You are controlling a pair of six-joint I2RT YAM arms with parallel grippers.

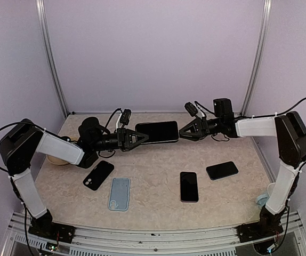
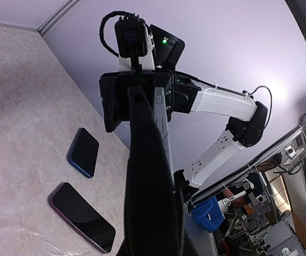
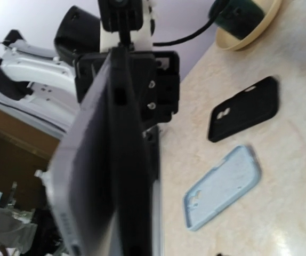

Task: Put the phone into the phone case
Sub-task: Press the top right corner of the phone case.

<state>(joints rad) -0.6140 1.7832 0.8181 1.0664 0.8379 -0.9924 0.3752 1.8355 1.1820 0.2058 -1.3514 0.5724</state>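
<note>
A: Top view?
B: Left gripper (image 1: pixel 142 136) clenched on phone (image 1: pixel 156 132), held flat in air over tabletop's (image 1: pixel 153 160) far edge, mid. Right gripper (image 1: pixel 181 132) at phone's other end; grip can't tell.
A: Left wrist?
B: Phone edge-on, running out from the cam.
A: Right wrist?
B: Phone edge-on again. Black case (image 3: pixel 243 109) & blue case (image 3: pixel 223 186) flat on tabletop, apart.

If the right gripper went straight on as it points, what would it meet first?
Probably the end of the phone held aloft by the left gripper; the right gripper points straight at it.
</note>
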